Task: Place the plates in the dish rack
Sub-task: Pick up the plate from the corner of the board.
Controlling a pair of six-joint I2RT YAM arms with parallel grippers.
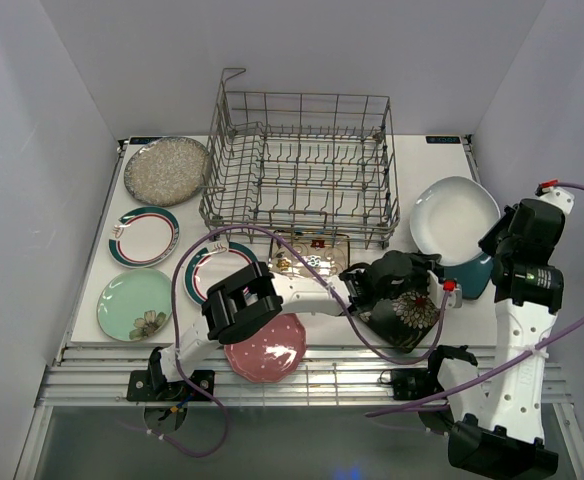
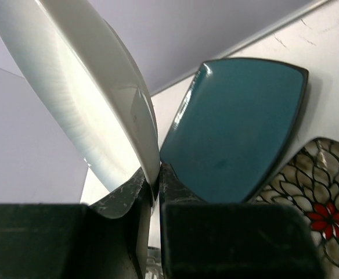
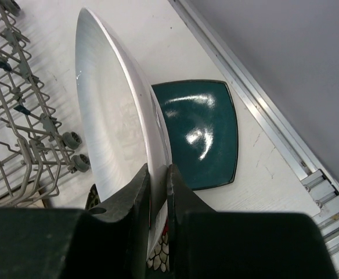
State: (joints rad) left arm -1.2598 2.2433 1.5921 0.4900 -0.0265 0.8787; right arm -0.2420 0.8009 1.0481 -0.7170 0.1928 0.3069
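Note:
The white oval plate (image 1: 454,215) is held tilted in the air at the right of the table, over the teal plate (image 1: 475,272). My left gripper (image 1: 430,268) is shut on its near rim (image 2: 88,99), and my right gripper (image 1: 492,243) is shut on its right rim (image 3: 111,128). In the left wrist view the rim sits between the fingertips (image 2: 156,177); the right wrist view shows the same (image 3: 159,174). The teal plate (image 3: 201,131) lies flat beneath. The grey wire dish rack (image 1: 302,165) stands at the back centre, holding no plates.
The black floral square plate (image 1: 409,318) lies under the left wrist, the cream floral one (image 1: 312,255) before the rack. At the left lie speckled silver (image 1: 167,170), teal-rimmed (image 1: 144,237), pale green (image 1: 135,305) and another rimmed plate (image 1: 215,268). A pink plate (image 1: 267,347) lies near the front.

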